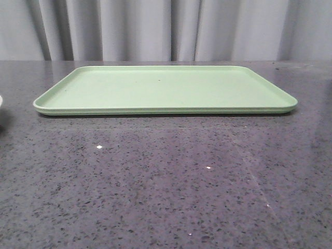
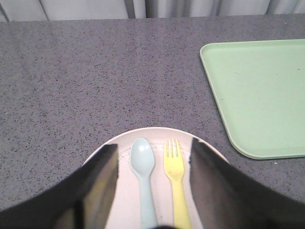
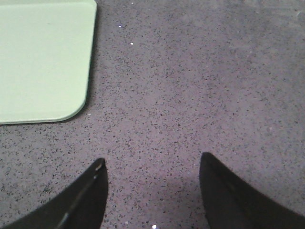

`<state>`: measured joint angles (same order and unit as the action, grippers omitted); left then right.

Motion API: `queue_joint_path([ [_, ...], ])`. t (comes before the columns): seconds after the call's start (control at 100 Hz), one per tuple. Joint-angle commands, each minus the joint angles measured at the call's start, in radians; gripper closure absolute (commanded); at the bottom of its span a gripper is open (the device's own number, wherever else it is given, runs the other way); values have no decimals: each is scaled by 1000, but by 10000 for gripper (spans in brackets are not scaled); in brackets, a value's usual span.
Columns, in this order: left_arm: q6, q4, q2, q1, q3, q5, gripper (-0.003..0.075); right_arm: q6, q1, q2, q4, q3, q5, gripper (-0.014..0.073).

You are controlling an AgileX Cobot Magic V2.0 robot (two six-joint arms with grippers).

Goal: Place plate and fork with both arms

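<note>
In the left wrist view the pinkish-cream plate [image 2: 153,135] lies on the grey countertop under my left gripper [image 2: 153,149]. The yellow fork [image 2: 175,179] lies on it, tines pointing away, beside a pale blue-green spoon [image 2: 144,176]. The left gripper is open, its jaws standing over the plate on either side of both utensils and holding nothing. In the front view only a sliver of the plate [image 1: 1,102] shows at the left edge. My right gripper [image 3: 151,162] is open and empty over bare countertop. Neither gripper shows in the front view.
A flat rectangular light-green tray [image 1: 166,88] lies on the speckled dark grey countertop [image 1: 166,187] at mid-depth. It is to the right of the plate in the left wrist view [image 2: 259,93], and its corner shows in the right wrist view [image 3: 43,62]. Grey curtains hang behind.
</note>
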<state>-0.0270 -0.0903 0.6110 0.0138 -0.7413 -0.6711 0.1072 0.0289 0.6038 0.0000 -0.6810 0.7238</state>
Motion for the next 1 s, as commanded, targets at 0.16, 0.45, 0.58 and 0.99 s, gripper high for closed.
queue_joint_path([
  [0.16,-3,-5,6,1,-36,86,169,-4,-2,7,0,-38,-84,151],
  [0.45,-3,-31,6,1,-34,89,169,-4,-2,7,0,-35,-106,151],
  [0.58,-1,-11,6,1,-34,65,176,-4,-2,9,0,-37,-97,151],
  [0.99,336,388,119,1,-162,-197,177,-4,1,109,0,-116,-19,151],
])
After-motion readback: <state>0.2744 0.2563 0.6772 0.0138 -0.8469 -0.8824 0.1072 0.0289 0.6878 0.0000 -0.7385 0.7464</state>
